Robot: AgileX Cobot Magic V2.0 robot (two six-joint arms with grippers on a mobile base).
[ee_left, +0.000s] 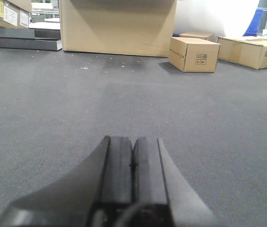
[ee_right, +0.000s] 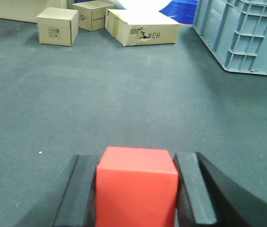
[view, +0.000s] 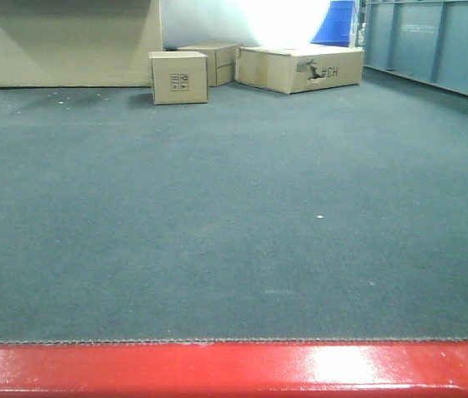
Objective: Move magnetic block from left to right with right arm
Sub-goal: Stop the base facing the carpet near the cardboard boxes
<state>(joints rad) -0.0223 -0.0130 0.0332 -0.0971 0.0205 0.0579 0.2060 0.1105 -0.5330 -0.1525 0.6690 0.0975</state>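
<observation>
Right wrist view: the magnetic block (ee_right: 137,189) fills the bottom centre of the frame, clamped between the two black fingers (ee_right: 84,189) of my right gripper (ee_right: 136,163). The pads press on its left and right faces, so the jaws are parted only as far as the block holds them. I cannot tell whether its underside touches the grey carpet or hangs clear of it. Beyond it, cardboard boxes (ee_right: 57,26) stand in the upper left and a grey crate (ee_right: 247,33) in the upper right, both well apart from me.

In the left wrist view, my left gripper (ee_left: 133,142) has its pads pressed together with nothing between them.

I judge the grasp made and the carry to the right not under way. The next move calls for a firm squeeze while I travel rightward, then setting the block down flat before I let go.
</observation>
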